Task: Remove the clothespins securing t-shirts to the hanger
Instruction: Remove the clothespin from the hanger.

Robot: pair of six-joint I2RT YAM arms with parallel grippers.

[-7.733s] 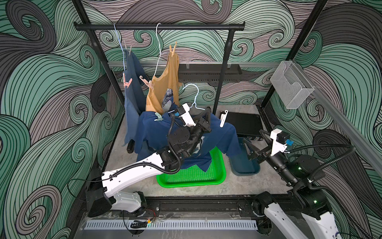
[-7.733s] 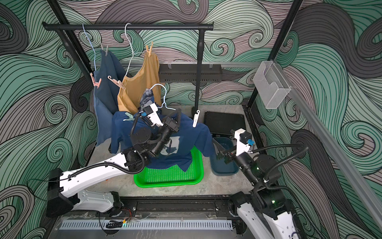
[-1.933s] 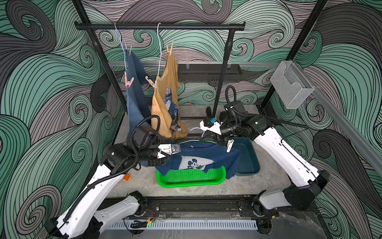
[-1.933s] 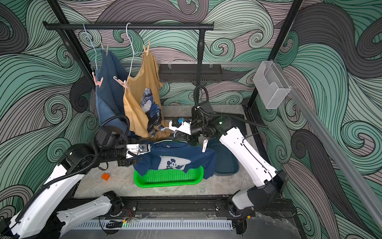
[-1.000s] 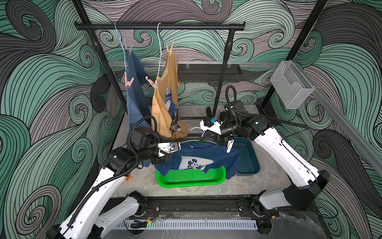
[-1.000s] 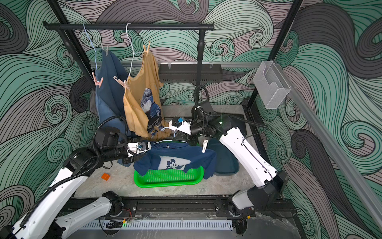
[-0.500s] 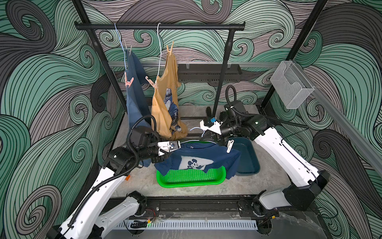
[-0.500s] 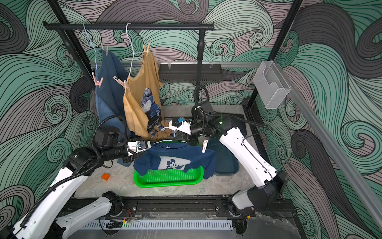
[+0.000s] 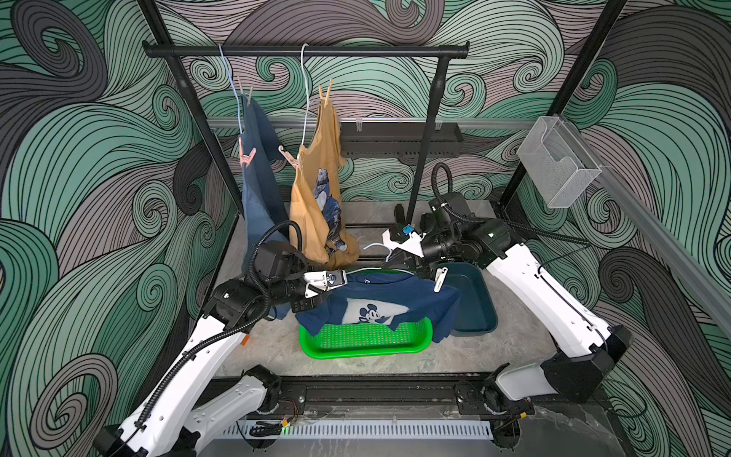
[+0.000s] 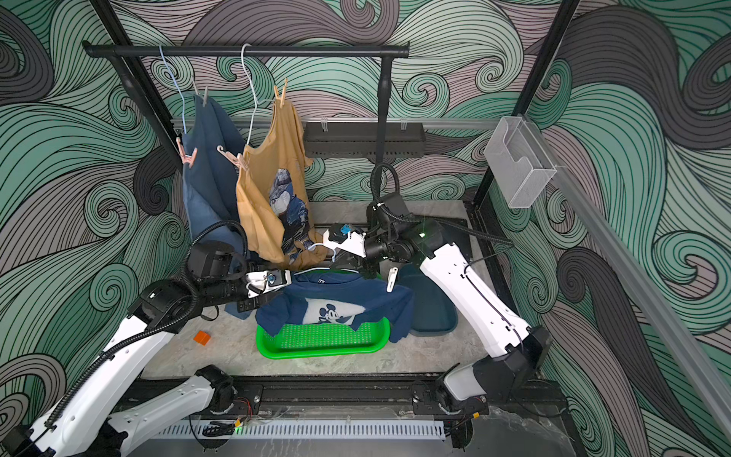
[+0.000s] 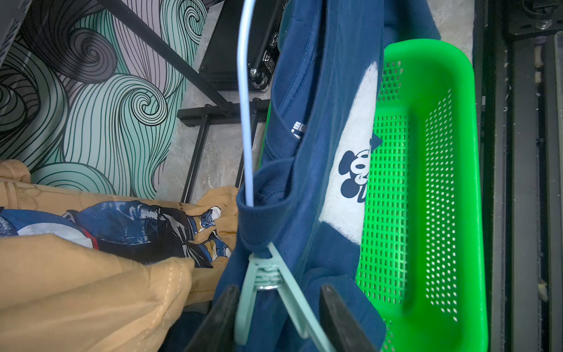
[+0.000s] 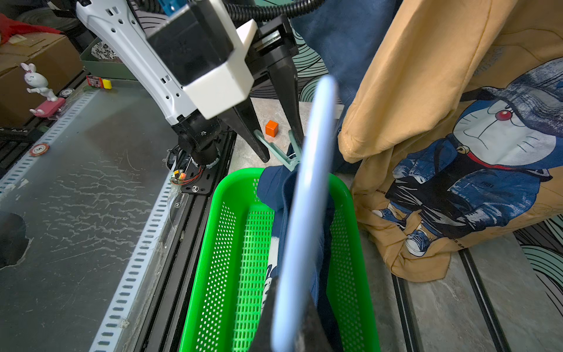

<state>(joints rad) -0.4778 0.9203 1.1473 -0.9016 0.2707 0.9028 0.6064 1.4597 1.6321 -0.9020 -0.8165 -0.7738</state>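
Landmark: green basket (image 9: 366, 351). Navy Mickey tee (image 9: 379, 300) is held up over the basket on a pale-blue wire hanger (image 11: 245, 122). Its hem hangs into the basket, and one sleeve spills past the basket end next to the dark teal bin (image 9: 474, 312), which sits just beside that end.

R gripper (image 9: 400, 264) is above the basket's far side, clamped tight on the hanger wire near the tee's neck.

Teal clothespin (image 11: 268, 282) pins the tee's shoulder to the hanger, above the basket end nearest the L arm. L gripper (image 11: 278, 289) has its fingers (image 11: 224, 314) apart, one each side of the pin's splayed handles & close against them. Can't tell if it's squeezing. White clothespin (image 9: 439, 279) sits on the other shoulder, above the basket end by the bin.

Behind the basket, the mustard Doraemon tee (image 9: 316, 198) hangs from the black rail (image 9: 356, 50), w/ its hem heaped on the floor just behind the basket. It has a tan pin (image 9: 325, 93) on the upper shoulder & a pale-pink hooked pin (image 9: 288, 155) on the lower one. Farther back from the basket, toward the L-arm side, is the plain blue tee (image 9: 257, 190) w/ a grey pin (image 9: 248, 95) & a pink pin (image 9: 246, 155).

Orange cube (image 10: 201, 337) lies on the tabletop on the basket's L-arm side, apart from it.
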